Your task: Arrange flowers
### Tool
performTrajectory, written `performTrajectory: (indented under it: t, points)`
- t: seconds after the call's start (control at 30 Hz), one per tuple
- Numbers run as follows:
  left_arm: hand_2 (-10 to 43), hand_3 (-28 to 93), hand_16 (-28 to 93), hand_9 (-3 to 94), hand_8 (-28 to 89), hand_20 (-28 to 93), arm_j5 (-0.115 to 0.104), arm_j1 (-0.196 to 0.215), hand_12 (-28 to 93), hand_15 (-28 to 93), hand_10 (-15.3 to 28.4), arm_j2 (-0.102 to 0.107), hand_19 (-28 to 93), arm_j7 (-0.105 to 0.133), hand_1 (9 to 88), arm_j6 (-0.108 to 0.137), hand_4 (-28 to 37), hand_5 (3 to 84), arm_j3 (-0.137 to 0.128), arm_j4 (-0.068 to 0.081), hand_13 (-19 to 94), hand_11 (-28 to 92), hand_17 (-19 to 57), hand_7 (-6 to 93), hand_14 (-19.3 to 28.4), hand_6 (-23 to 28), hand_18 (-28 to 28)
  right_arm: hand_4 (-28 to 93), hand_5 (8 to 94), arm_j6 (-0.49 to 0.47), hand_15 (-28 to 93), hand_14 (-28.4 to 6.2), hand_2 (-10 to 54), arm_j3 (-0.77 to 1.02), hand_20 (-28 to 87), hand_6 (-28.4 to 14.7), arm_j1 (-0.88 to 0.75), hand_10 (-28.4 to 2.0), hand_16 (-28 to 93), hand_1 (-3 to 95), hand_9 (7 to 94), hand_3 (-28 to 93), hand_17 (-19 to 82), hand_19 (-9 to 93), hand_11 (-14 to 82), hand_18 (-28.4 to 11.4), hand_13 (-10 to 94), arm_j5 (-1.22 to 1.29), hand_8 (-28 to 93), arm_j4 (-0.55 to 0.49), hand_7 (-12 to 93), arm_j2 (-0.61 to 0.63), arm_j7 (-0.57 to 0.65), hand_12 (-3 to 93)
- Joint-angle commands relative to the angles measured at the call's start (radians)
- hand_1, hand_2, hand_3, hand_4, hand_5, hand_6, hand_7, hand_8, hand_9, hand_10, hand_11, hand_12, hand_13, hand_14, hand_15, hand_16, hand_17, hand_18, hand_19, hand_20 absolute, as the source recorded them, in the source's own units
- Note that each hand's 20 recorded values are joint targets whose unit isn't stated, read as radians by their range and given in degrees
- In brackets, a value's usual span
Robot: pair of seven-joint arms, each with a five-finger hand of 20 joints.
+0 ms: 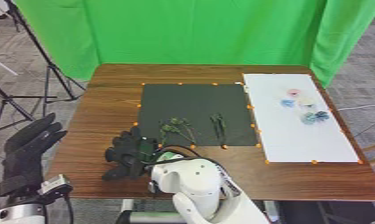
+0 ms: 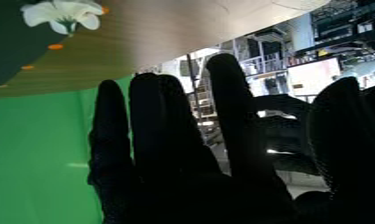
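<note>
Black-gloved, the right hand [image 1: 126,154] is released — fingers straight — by the dark mat [image 1: 192,102].

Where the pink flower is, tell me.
In the head view, the pink flower lies on the white sheet at the right, just beyond the light blue flower.

We count five blooms [image 1: 294,92] on one white sheet [image 1: 303,145], one white flower [image 2: 66,13], two stem clusters [image 1: 220,129], one black mat [image 1: 188,100] and one table [image 1: 112,95].
</note>
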Motion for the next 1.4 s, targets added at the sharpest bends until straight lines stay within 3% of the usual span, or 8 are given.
performTrajectory:
  t: [0.03,0.23,0.53,0.73,0.87,1.13,1.3,1.4]
  points:
    - [6.2,85,-18,35.1,-11,4,0.001,0.006,7,66,20.1,-0.007,60,0.0,24.8,-0.015,-18.9,41.0,0.003,0.005,26,38,-9.7,16.2,27.6,10.4,22.0,-25,56.4,0.027,74,-26.2,16.3,0.09,8,-3.7,-0.053,-15.7,9,14.0,41.4,79,7,76,19.6,-24.4,24,-0.311,-12,0.041,13,-0.055,-0.179,14.1]
    - [6.2,85,-18,35.1,-11,4,0.015,-0.012,7,66,20.0,-0.015,60,-0.017,24.9,-0.028,-18.7,40.9,0.003,0.01,26,38,-9.7,16.2,27.6,10.4,22.0,-25,50.4,-0.076,71,-25.6,16.8,0.121,12,-4.9,-0.027,-14.2,8,11.9,42.4,82,6,73,15.1,-24.2,24,-0.325,-12,0.078,13,-0.071,-0.219,13.3]
    - [6.2,85,-18,35.1,-11,4,0.001,-0.047,7,66,20.0,0.008,60,-0.006,24.9,-0.026,-18.6,40.9,0.034,0.023,26,38,-9.7,16.2,27.6,10.4,22.1,-25,42.1,-0.11,68,-25.9,18.6,0.101,15,-5.0,0.021,-12.4,9,9.8,36.4,83,4,70,10.8,-24.0,22,-0.306,-12,0.122,14,-0.058,-0.146,12.5]
    - [6.4,85,-18,35.0,-11,4,0.011,-0.048,7,66,20.1,0.001,60,-0.009,25.1,-0.031,-18.6,40.9,0.031,0.022,26,38,-9.7,16.1,27.6,10.5,22.1,-24,40.2,-0.089,69,-26.1,18.8,0.056,18,-5.9,0.07,-12.3,9,9.2,34.3,83,4,69,10.0,-24.3,22,-0.244,-12,0.144,13,-0.015,-0.014,12.2]
    - [6.2,85,-18,35.1,-11,4,0.0,-0.04,7,66,20.1,0.01,60,0.002,25.0,-0.025,-18.5,40.9,0.03,0.022,26,38,-9.7,16.1,27.6,10.5,22.1,-24,40.5,-0.068,70,-26.2,18.2,0.024,19,-6.6,0.1,-12.4,9,8.9,34.1,83,4,69,10.0,-24.6,23,-0.169,-11,0.155,13,0.02,0.082,12.1]
    - [6.3,85,-18,35.1,-11,4,-0.005,-0.053,7,66,20.1,0.017,60,0.003,25.0,-0.024,-18.6,40.9,0.043,0.026,26,38,-9.7,16.2,27.6,10.4,22.0,-23,41.9,-0.059,72,-26.5,17.6,0.003,21,-7.5,0.119,-12.5,8,8.8,34.4,83,3,69,10.5,-25.2,24,-0.129,-11,0.158,12,0.027,0.144,11.9]
    - [6.3,85,-18,35.1,-11,4,0.004,-0.053,7,66,20.1,0.014,60,-0.006,25.0,-0.026,-18.6,40.9,0.041,0.024,26,38,-9.7,16.2,27.6,10.5,22.0,-23,42.5,-0.05,72,-26.6,17.4,0.005,23,-7.8,0.117,-12.7,8,8.9,34.4,83,3,69,10.9,-25.5,25,-0.132,-11,0.155,12,0.029,0.143,11.7]
    - [6.3,85,-18,35.1,-11,4,-0.005,-0.04,7,66,20.0,0.019,60,-0.001,25.1,-0.017,-18.6,40.9,0.035,0.02,26,38,-9.7,16.1,27.6,10.5,22.0,-23,44.0,0.001,73,-26.7,16.9,0.003,23,-7.5,0.106,-14.2,8,9.0,35.4,83,3,69,11.1,-25.6,25,-0.147,-11,0.144,12,0.034,0.136,11.7]
